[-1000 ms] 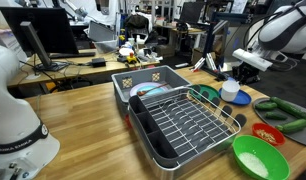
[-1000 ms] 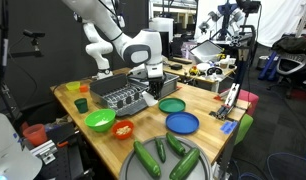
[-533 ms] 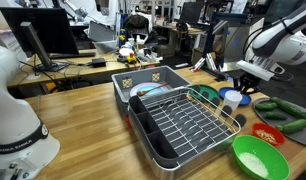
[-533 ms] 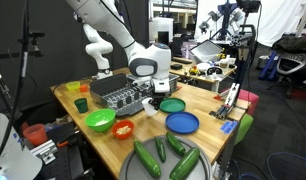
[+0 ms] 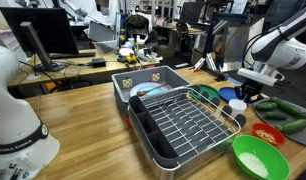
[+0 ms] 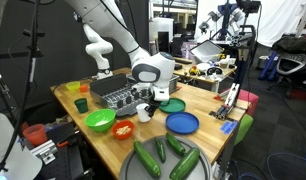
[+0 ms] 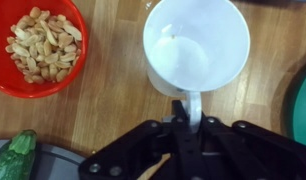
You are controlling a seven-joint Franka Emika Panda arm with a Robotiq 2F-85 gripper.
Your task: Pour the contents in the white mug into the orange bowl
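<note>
Wooden tabletop point(image 7: 108, 112): orange bowl point(image 7: 43, 90) holds pale bits point(image 7: 38, 42), near white mug point(image 7: 228, 35).

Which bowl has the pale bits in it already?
The small orange bowl, holding pale nut-like pieces; the larger green bowl shows only plain white inside.

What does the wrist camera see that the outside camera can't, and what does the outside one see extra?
Only the wrist view looks straight down into the white mug and shows the gripper shut on its handle. Only an exterior view shows the green bowl, the blue plate and the dish rack. Both show the mug, the orange bowl with pale bits, a cucumber and the wooden table.
</note>
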